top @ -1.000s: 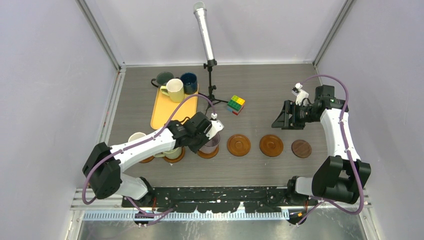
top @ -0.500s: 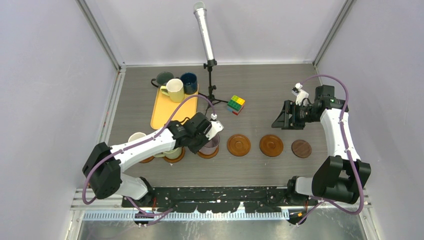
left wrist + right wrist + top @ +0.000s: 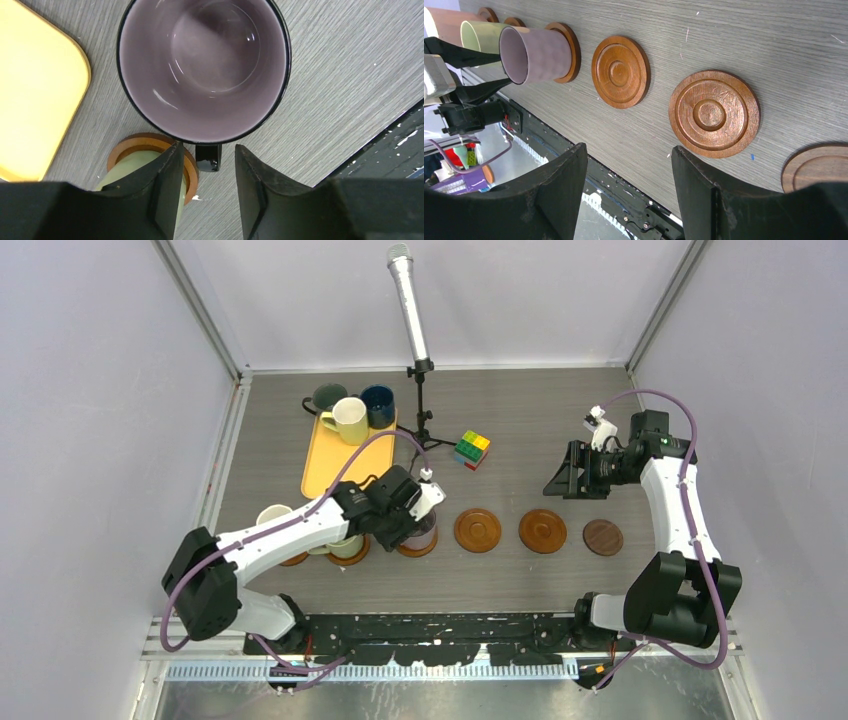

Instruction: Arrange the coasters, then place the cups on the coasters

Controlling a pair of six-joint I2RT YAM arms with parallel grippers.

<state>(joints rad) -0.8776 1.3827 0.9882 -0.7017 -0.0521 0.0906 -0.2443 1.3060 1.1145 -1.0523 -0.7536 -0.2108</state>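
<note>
The mauve cup [image 3: 205, 65] stands upright on a brown coaster [image 3: 569, 50], third in the row from the left. My left gripper [image 3: 208, 146] hangs just above it, open, with the cup's black handle [image 3: 207, 157] between the fingers and a gap on each side. To its left a pale green cup [image 3: 347, 545] sits on a coaster [image 3: 190, 170], and a pink cup [image 3: 273, 515] beyond it. Three bare coasters [image 3: 478, 530] [image 3: 543, 531] [image 3: 603, 537] continue the row, the last smaller and darker. My right gripper [image 3: 565, 480] is open and holds nothing, behind those coasters.
An orange-yellow tray [image 3: 335, 465] lies at the back left with a cream-yellow cup [image 3: 350, 420] on it; navy [image 3: 378, 405] and dark grey-green [image 3: 326, 397] cups stand at its far end. A multicoloured cube [image 3: 471, 449] and a microphone stand [image 3: 422, 390] are mid-table.
The left gripper's jaws have parted off the mauve cup's handle, and the left arm has shifted slightly. The right arm has not moved.
</note>
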